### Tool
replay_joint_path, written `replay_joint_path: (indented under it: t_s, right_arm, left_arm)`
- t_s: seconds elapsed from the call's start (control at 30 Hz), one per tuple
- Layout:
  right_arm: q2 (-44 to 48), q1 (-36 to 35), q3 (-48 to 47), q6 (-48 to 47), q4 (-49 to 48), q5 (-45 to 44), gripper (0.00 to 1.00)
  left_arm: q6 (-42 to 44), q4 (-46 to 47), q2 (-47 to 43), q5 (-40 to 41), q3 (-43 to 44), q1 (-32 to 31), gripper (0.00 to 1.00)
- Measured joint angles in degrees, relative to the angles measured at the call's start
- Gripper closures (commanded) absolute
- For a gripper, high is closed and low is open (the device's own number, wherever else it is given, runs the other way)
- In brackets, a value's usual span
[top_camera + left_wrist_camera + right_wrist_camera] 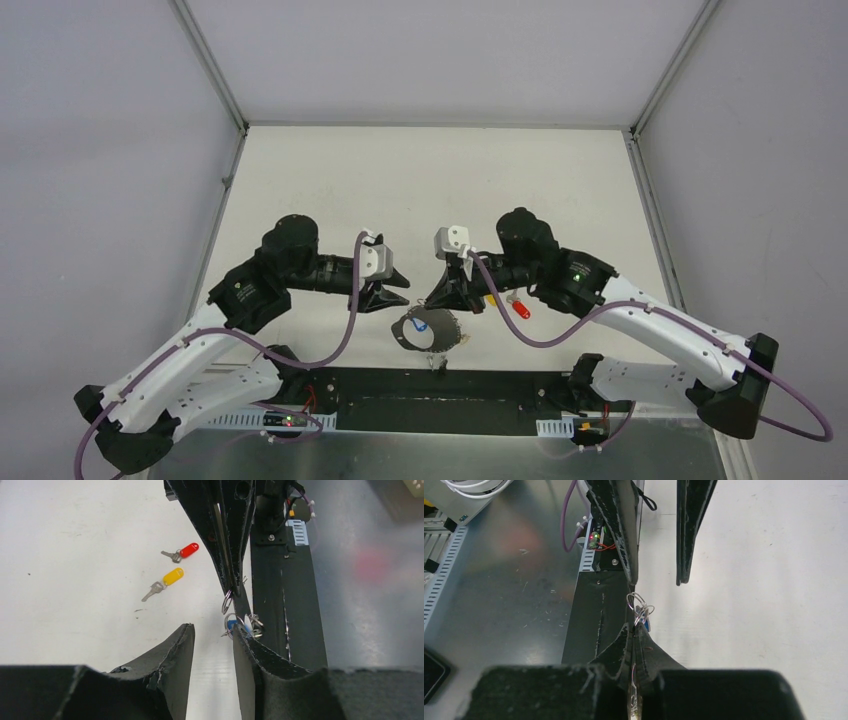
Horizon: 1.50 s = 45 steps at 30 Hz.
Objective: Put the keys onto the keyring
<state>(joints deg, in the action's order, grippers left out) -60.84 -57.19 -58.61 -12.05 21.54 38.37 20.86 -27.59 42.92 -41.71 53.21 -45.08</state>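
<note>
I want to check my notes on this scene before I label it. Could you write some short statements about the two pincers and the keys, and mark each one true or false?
1. The left pincer is open. True.
2. The right pincer is wide open. False: it is shut on a thin metal ring.
3. The red key and the yellow key lie on the table, apart from each other. True.
4. The left pincer holds the yellow key. False: nothing is between its fingers, and the yellow key lies on the table.
5. The two pincers point toward each other. True.
</note>
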Motion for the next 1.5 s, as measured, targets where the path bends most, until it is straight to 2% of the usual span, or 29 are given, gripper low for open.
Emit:
replay_joint_path:
  t_s: [0.3, 0.53, 0.77, 0.83, 0.9, 1.0, 1.13, 1.3, 1.43, 1.5]
  right_arm:
    - [-1.16, 0.00, -1.27, -0.48, 1.88, 1.97, 1.00]
    - [-1.64, 0.00, -1.27, -0.46, 1.84, 2.19, 1.00]
    - [-1.68, 0.04, -1.27, -0.31, 1.90, 2.10, 1.00]
    - [-1.68, 0.09, -1.27, -0.33, 1.90, 1.90, 1.00]
    - [-1.68, 0.22, -1.27, -0.33, 1.90, 1.75, 1.00]
    - [-1.68, 0.20, -1.27, -0.31, 1.88, 1.70, 1.00]
    - [-1.68, 0.20, -1.27, -0.31, 1.62, 1.79, 1.00]
    - [-1.68, 0.20, -1.27, -0.28, 1.31, 1.88, 1.00]
    - [-1.68, 0.20, -1.27, -0.28, 1.07, 1.92, 1.00]
    - [-1.68, 0.22, -1.27, -0.26, 1.16, 1.88, 1.00]
  left_arm:
    - [1.20, -1.27, 5.01, -5.01, 1.95, 0.00, 0.72]
    - [1.18, -1.25, 6.88, -6.45, 2.16, -1.46, 0.73]
    - [1.14, -1.07, 8.37, -6.62, 2.16, -2.62, 0.92]
    - [1.07, -1.09, 8.39, -6.60, 2.16, -2.62, 0.94]
    - [0.96, -1.07, 8.37, -6.58, 2.16, -2.62, 0.90]
    - [0.66, -1.07, 8.37, -6.54, 2.21, -2.62, 0.78]
    - [-0.04, -0.70, 8.20, -6.19, 2.27, -2.62, 0.77]
    - [-0.55, 0.22, 7.41, -5.70, 2.27, -2.62, 0.83]
    - [-0.94, 0.72, 7.45, -5.70, 2.29, -2.62, 1.00]
    - [-1.25, 0.70, 7.54, -5.73, 2.34, -2.62, 1.00]
